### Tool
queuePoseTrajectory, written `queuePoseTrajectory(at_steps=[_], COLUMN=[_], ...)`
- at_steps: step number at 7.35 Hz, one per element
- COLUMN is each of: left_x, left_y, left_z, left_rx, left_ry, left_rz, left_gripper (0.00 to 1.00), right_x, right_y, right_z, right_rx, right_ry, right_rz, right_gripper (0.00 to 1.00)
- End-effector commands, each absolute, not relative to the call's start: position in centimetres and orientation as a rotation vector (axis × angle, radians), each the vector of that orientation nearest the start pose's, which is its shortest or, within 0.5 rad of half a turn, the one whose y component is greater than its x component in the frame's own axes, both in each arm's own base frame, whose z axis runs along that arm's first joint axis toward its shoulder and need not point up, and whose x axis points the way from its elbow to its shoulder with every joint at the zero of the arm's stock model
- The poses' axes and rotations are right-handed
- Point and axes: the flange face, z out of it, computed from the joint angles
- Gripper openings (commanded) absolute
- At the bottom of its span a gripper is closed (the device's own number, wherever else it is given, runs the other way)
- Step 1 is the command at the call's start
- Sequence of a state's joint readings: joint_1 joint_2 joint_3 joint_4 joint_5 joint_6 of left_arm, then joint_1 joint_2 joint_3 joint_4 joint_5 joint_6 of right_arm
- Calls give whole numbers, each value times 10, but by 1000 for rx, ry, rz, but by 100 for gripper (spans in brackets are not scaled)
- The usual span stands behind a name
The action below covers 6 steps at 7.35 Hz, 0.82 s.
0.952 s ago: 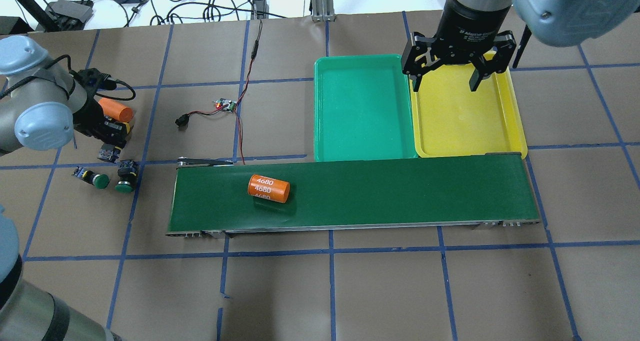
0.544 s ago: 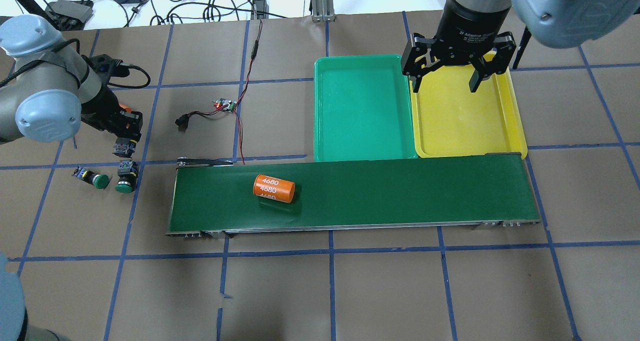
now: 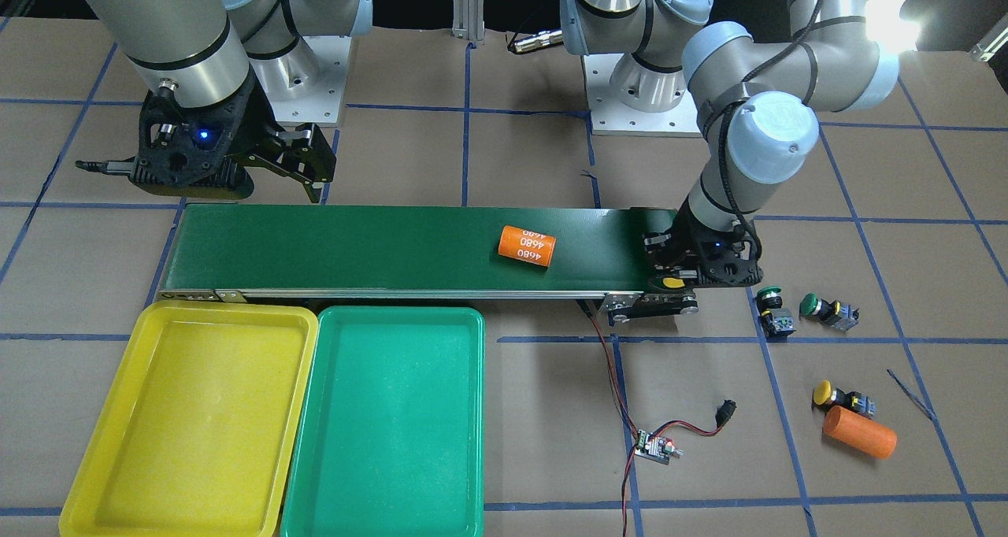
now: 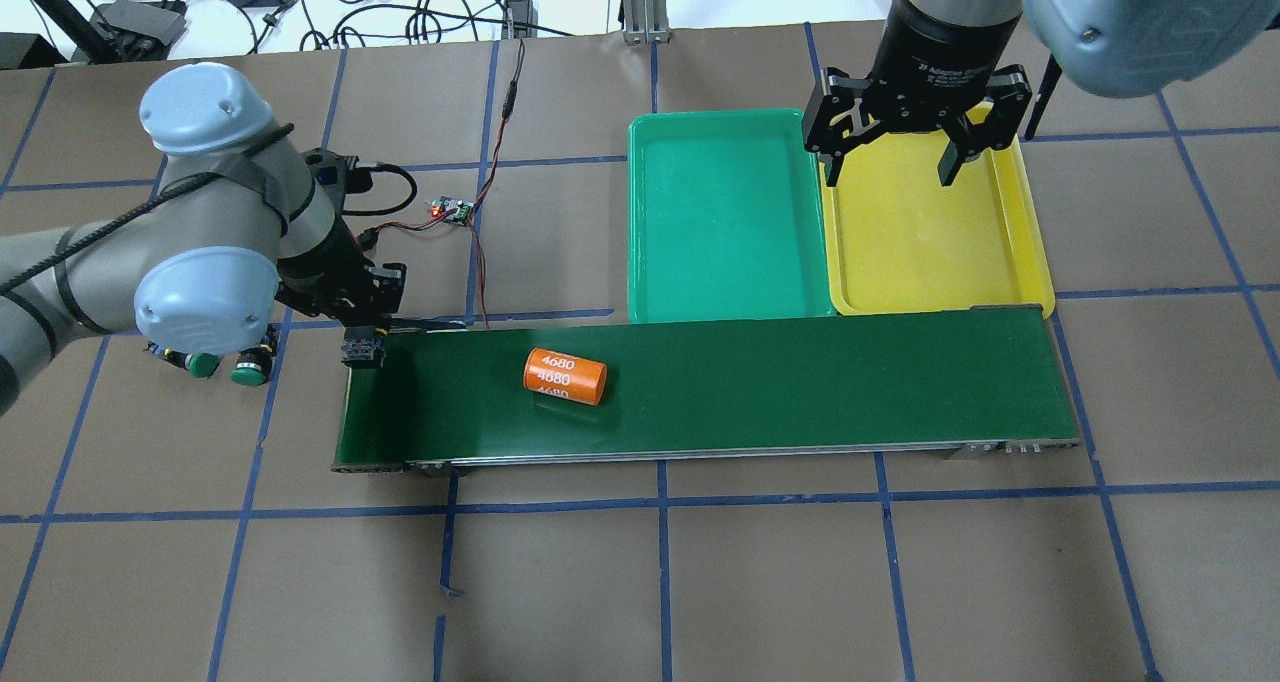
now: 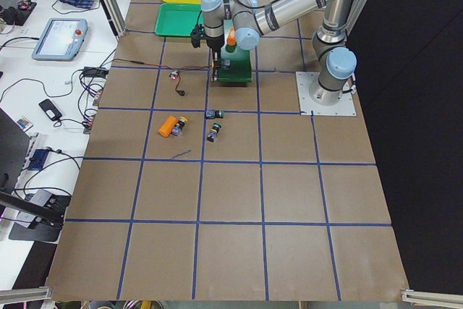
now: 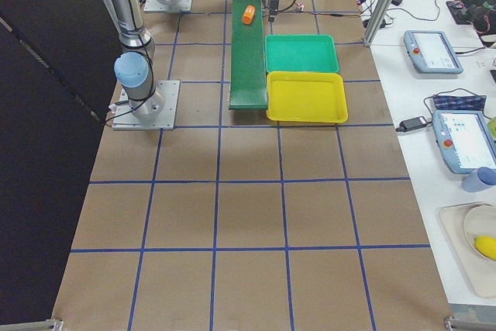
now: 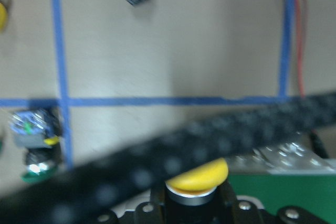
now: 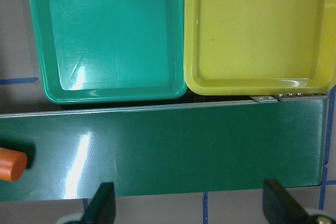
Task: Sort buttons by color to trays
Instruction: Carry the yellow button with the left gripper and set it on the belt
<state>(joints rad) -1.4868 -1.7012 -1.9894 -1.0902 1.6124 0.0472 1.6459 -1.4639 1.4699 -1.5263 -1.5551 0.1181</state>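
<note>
My left gripper [image 4: 362, 340] is shut on a yellow button [image 7: 198, 176], holding it over the left end of the conveyor belt [image 4: 800, 382]; its yellow cap [image 3: 672, 283] shows under the wrist. Two green buttons [image 4: 203, 364] [image 4: 247, 372] lie on the table left of the belt, partly under my left arm. A second yellow button [image 3: 825, 394] lies farther out. The green tray [image 4: 728, 217] and yellow tray [image 4: 935, 227] sit side by side behind the belt, both bare. My right gripper [image 4: 893, 167] hangs open high over the belt.
An orange cylinder [image 4: 566, 376] marked 4680 lies on the belt, left of its middle. Another orange cylinder [image 3: 860, 432] rests on the table beside the second yellow button. A small circuit board [image 4: 452, 210] with red and black wires lies behind the belt's left end.
My left arm has swung right from the button cluster to the belt's left end, carrying the yellow button. The cylinder on the belt has drifted right. The right gripper stays put.
</note>
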Motion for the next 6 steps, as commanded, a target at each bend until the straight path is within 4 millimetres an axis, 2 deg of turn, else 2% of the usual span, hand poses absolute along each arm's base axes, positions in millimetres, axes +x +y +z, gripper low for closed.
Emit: queuePoseTrajectory(at_steps=[1,2,3,4,5,6], left_x=[-112,-114,-115,-115,-113,-111], left_y=[-470,-470,-469,-468,-469,-474], left_z=[257,254,251,247,247,259], left_rx=[-73,-80,-75,-56,-39,-47], left_ry=[3097,3097,3100,3098,3097,3100], left_rz=[155,167,176,193,192,147], left_gripper=[15,21,53,94,100,100], right_x=[174,174,174,173,172,170], right_y=[-519,-519,-519,-519,-518,-518], right_z=[478,478,478,477,478,478], right_rx=[68,68,68,66,68,70], right_ry=[3128,3128,3128,3130,3131,3134], right_rz=[81,81,81,88,86,104], right_gripper=[100,100,100,100,100,100])
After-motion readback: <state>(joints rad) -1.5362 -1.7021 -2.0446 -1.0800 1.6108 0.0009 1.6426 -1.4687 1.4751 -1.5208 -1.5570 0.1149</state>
